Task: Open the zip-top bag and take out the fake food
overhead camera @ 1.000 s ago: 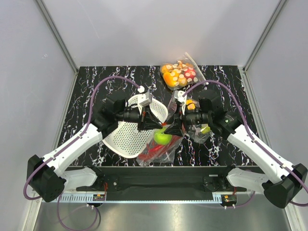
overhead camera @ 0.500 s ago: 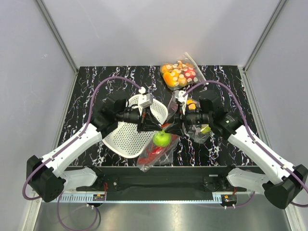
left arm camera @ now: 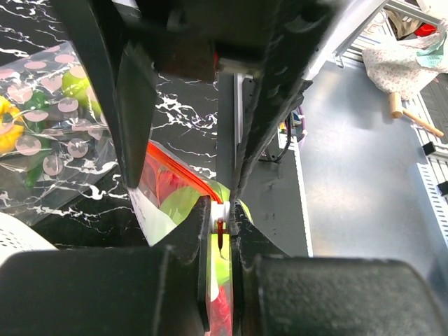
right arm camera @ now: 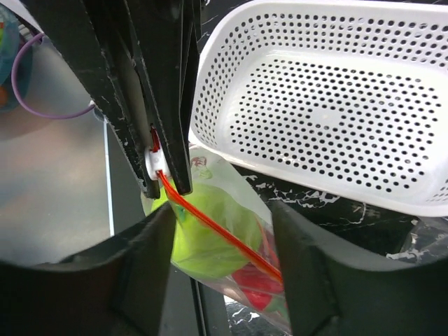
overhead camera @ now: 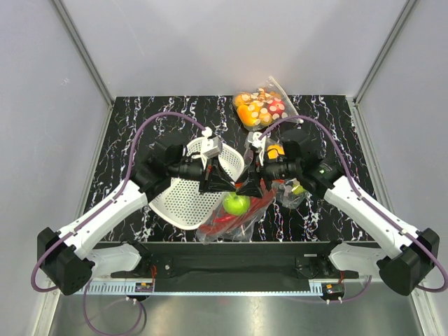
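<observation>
The zip-top bag is sitting low at centre frame, holding the green apple and red lobster. Just above, the left gripper is pinching its zip end. The right gripper is standing spread open, the strip between its fingers. The white basket is resting left of them.

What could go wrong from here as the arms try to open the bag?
1. The left tool pinches only the bag's small white zip tab; the apple's weight may pull it free.
2. The right tool stands open astride the zip strip; closing there may clamp both sides together.
</observation>
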{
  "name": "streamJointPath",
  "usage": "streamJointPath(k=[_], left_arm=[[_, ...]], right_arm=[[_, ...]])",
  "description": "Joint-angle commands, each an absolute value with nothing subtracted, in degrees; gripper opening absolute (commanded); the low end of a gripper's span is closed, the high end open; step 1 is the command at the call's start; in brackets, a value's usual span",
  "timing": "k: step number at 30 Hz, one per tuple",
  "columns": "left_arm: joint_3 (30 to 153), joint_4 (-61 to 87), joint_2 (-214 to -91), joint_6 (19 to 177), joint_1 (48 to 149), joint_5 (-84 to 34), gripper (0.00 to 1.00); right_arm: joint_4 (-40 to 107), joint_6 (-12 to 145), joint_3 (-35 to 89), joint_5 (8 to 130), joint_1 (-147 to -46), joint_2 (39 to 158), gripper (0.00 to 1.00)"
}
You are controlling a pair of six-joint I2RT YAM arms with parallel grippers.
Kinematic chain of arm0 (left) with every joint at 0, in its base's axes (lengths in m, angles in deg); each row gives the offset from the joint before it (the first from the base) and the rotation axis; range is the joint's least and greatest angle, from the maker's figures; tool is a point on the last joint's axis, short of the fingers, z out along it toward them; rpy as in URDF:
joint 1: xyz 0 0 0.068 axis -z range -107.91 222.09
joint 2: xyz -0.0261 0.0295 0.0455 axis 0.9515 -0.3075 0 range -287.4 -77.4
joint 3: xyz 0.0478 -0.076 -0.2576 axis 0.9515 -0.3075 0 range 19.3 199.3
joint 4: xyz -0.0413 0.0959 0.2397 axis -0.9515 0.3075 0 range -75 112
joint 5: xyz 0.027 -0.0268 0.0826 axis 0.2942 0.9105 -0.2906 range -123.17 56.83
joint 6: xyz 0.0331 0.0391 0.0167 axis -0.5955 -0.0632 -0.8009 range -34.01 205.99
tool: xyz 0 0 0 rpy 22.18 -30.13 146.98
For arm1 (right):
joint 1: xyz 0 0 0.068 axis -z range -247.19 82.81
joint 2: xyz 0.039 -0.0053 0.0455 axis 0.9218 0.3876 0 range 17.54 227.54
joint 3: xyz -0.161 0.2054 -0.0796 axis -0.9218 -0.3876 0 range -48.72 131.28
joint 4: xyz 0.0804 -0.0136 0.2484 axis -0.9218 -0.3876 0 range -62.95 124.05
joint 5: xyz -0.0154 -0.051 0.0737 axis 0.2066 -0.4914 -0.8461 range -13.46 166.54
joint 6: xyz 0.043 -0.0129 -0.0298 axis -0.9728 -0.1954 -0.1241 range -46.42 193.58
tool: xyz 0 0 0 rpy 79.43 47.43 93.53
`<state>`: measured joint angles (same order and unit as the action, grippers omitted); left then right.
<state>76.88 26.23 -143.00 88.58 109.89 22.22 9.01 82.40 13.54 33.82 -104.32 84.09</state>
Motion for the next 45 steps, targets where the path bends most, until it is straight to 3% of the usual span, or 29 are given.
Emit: streamJointPath(k=[1, 3, 4, 6, 7, 8, 11, 12, 15, 26, 28, 30, 35, 36, 39, 45], left_arm=[[80.12, 24.06, -141.03, 87.40, 110.06, 23.87, 0.00], [80.12, 24.67, -141.12, 86.96, 110.06, 22.38, 0.00], [80.12, 25.02, -141.29, 86.78, 110.06, 21.16, 0.00], [80.03, 24.94, -141.12, 86.87, 110.06, 19.66, 0.01], [79.86, 24.59, -141.12, 87.04, 110.15, 18.95, 0.09], [79.60, 24.41, -140.95, 87.31, 110.15, 17.64, 0.38], [78.98, 23.36, -140.68, 87.75, 110.06, 17.01, 0.58], [78.89, 23.18, -140.59, 87.84, 110.06, 17.01, 0.67], [78.71, 23.18, -141.21, 87.93, 110.15, 16.49, 0.81], [78.01, 21.25, -144.90, 89.24, 110.50, 16.13, 0.87], [77.84, 19.93, -145.25, 89.86, 110.94, 16.57, 0.85], [77.92, 19.84, -145.69, 89.77, 111.47, 16.75, 0.71], [78.01, 20.01, -146.57, 89.16, 111.82, 17.63, 0.10], [77.92, 20.28, -146.39, 88.89, 111.90, 17.54, 0.00], [77.66, 21.24, -145.96, 87.93, 112.08, 17.19, 0.00], [77.75, 21.51, -145.34, 87.49, 112.43, 17.72, 0.00]], right_arm=[[10.67, 81.76, 14.56, 30.31, -104.64, 84.52, 0.60], [10.49, 81.40, 14.30, 29.61, -104.64, 83.90, 0.53], [10.41, 81.40, 14.12, 29.34, -104.64, 83.21, 0.44], [9.09, 81.49, 14.21, 29.43, -104.64, 82.59, 0.38], [8.57, 81.49, 14.38, 29.43, -104.64, 82.32, 0.35], [7.95, 81.49, 14.39, 29.43, -104.64, 81.80, 0.29], [8.03, 80.79, 13.69, 29.78, -104.64, 80.74, 0.00], [8.47, 80.44, 13.34, 29.95, -104.64, 80.39, 0.00], [9.00, 79.82, 12.45, 30.74, -104.64, 79.60, 0.00], [9.88, 78.32, 11.84, 33.38, -104.64, 76.87, 0.00], [10.23, 78.06, 11.84, 33.64, -104.72, 76.78, 0.00], [10.41, 78.06, 11.84, 34.00, -104.64, 76.78, 0.00], [9.53, 77.80, 12.54, 34.08, -104.64, 77.31, 0.03], [9.53, 77.62, 12.71, 34.43, -104.64, 77.31, 0.22], [9.79, 76.92, 13.15, 35.40, -104.64, 77.05, 0.39], [12.69, 75.69, 13.77, 36.63, -104.64, 75.64, 0.44]])
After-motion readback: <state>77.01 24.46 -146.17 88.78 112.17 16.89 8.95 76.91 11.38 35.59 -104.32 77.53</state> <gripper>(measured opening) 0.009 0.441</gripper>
